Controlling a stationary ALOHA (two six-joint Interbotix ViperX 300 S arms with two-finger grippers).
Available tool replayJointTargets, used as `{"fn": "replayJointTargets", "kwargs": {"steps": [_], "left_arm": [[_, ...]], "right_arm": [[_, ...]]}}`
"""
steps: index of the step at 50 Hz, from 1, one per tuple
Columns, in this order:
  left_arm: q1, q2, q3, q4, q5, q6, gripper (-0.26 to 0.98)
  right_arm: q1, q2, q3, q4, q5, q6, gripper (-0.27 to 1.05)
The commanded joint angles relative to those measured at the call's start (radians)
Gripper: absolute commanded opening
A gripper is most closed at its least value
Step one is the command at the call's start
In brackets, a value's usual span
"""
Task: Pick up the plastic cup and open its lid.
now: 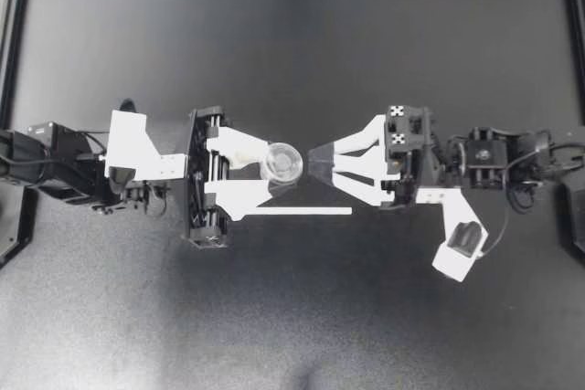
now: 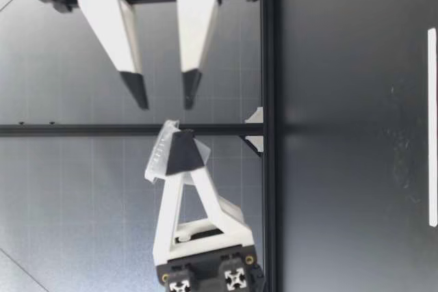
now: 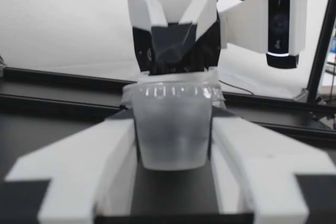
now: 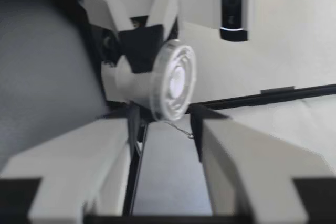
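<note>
- Left gripper (image 1: pixel 277 167) and right gripper (image 1: pixel 318 160) of the robot face each other tip to tip over the middle of the dark desk (image 1: pixel 292 317).
- A black frame (image 2: pixel 267 46) runs along the desk's far edge, and a thin white strip (image 1: pixel 302 211) lies flat on the desk beside the grippers.
- The left gripper is clamped on the plastic cup (image 1: pixel 283 161), with one finger against each side of its body.
- The right gripper is spread wide, with its fingers one above the other.
- Like the right wrist view, the low view shows that spread. It also shows the right gripper's tips stopping just short of the cup, and the cup held well above the desk, lid side up.
- From above, the stacked fingers hide their own gap.
- The lid (image 4: pixel 173 83) is still seated on the cup. The right wrist view shows its round face just ahead of the spread fingers.
</note>
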Motion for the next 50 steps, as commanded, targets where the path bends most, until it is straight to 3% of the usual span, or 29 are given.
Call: {"fn": "replayJointTargets", "kwargs": {"steps": [1, 17, 33, 50], "left_arm": [[-0.002, -0.028, -0.012, 0.002, -0.011, -0.002, 0.21], [-0.003, -0.017, -0.005, 0.003, -0.009, -0.003, 0.2], [-0.003, -0.006, 0.014, 0.002, 0.002, -0.017, 0.2], [-0.005, -0.012, 0.006, 0.011, 0.003, -0.011, 0.2]], "right_arm": [[-0.006, 0.002, -0.025, 0.005, -0.006, 0.003, 0.48], [-0.005, -0.017, -0.054, 0.006, -0.011, 0.002, 0.48], [-0.014, -0.158, 0.02, 0.043, -0.014, 0.003, 0.48], [-0.014, -0.1, 0.031, 0.078, 0.008, 0.06, 0.48]]}}
